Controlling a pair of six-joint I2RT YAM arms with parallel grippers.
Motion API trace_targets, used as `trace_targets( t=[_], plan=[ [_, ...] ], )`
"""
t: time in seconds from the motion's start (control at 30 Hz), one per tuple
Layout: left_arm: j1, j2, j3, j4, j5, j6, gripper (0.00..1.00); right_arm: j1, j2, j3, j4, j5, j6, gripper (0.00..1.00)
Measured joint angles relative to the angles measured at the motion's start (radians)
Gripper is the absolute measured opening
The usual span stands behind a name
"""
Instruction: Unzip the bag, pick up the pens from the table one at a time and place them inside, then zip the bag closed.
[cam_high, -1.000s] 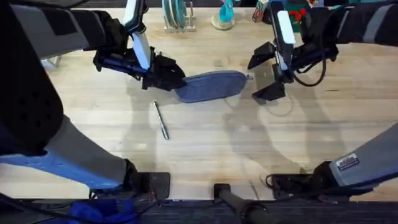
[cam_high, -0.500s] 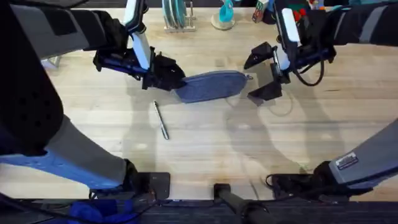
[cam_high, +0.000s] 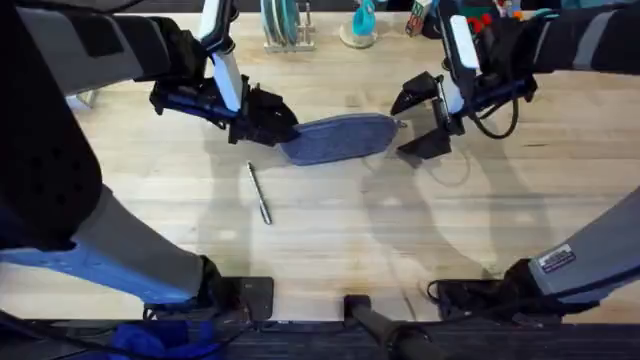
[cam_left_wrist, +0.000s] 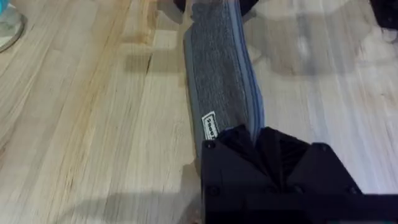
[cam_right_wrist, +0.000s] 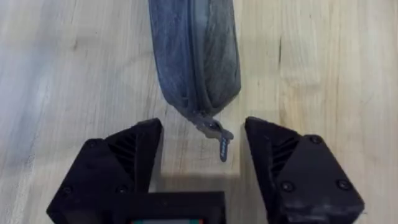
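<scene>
The right gripper has drawn in along the table toward the pull-tab end of the bag and shifted a little toward the far edge. Its open fingers, which stood apart from the bag a second ago, now bracket the pull tab, which seems to hang free between them, untouched as far as the wrist view shows.

pouches: one blue-grey bag | pens I can see: one silver-grey pen | zipper pulls: one pull tab | my grippers: two, left gripper, right gripper
</scene>
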Motion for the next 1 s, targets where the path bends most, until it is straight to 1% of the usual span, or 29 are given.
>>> trace_targets(
  t=[0.23,0.37,0.43,0.5,0.53,0.57,1.0],
  plan=[
    [0.0,0.0,0.0,0.0,0.0,0.0,0.042,0.004,0.0,0.0,0.0,0.0,0.0,0.715],
    [0.0,0.0,0.0,0.0,0.0,0.0,0.042,0.009,0.0,0.0,0.0,0.0,0.0,0.584],
    [0.0,0.0,0.0,0.0,0.0,0.0,0.042,0.012,0.0,0.0,0.001,0.0,0.0,0.458],
    [0.0,0.0,0.0,0.0,0.0,0.0,0.042,0.013,0.0,0.001,0.003,0.0,0.0,0.184],
    [0.0,0.0,0.0,0.0,0.0,0.0,0.042,0.013,0.0,0.001,0.003,0.0,0.002,0.07],
    [0.0,0.0,0.0,0.0,0.0,0.0,0.042,0.012,0.0,0.001,0.003,0.0,0.001,0.043],
    [0.0,0.0,0.0,0.0,0.0,0.0,0.042,0.012,0.0,0.003,0.028,0.0,0.0,0.032]
  ],
)
